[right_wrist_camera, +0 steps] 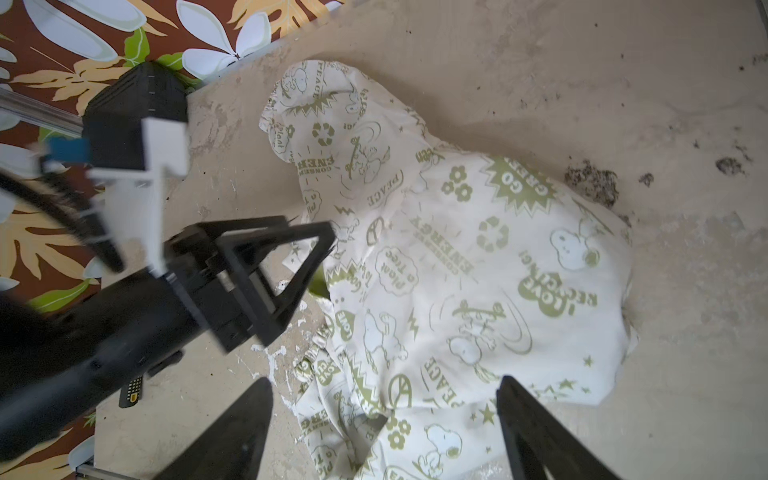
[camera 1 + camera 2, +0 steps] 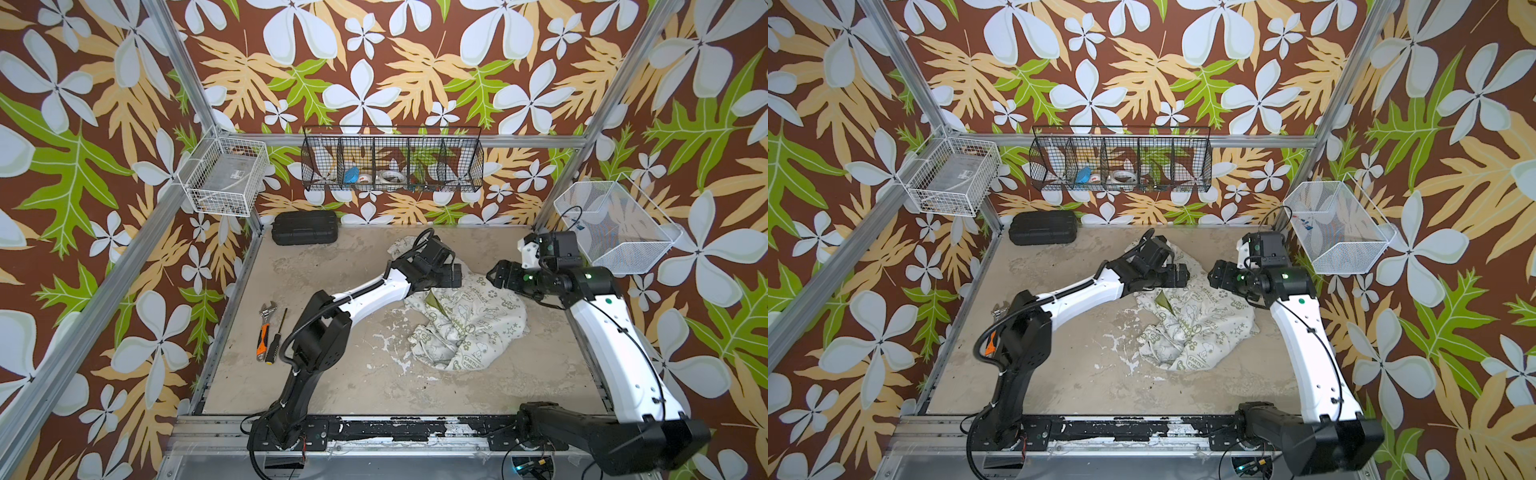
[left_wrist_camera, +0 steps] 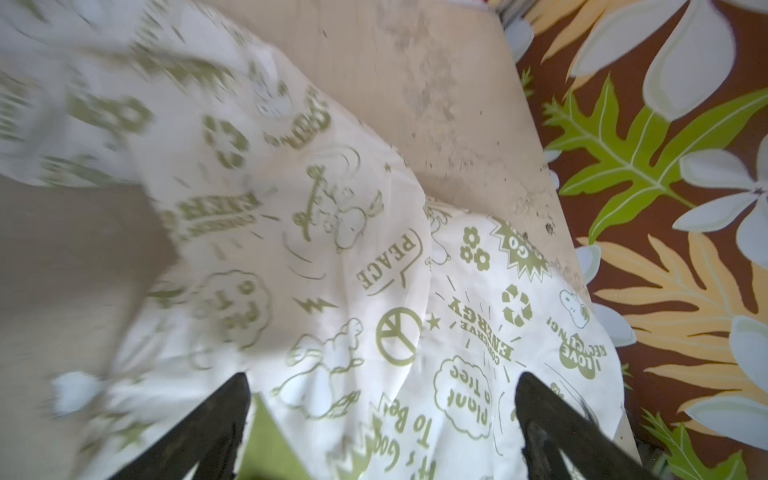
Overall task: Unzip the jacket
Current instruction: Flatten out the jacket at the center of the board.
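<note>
Hovering over the crumpled jacket (image 2: pixel 469 320) on the table (image 2: pixel 332 374), I see my left gripper (image 3: pixel 382 376) and right gripper (image 1: pixel 385 380) both spread wide, gripping nothing.

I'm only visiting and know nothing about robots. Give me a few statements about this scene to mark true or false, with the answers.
1. The jacket lies crumpled on the table. True.
2. The left end effector is clamped shut on the jacket. False: its jaws stand wide open over it.
3. An adjustable wrench and a screwdriver lie side by side on the table. True.
4. The black case sits on the jacket. False: it sits at the table's back edge, apart from it.
</note>
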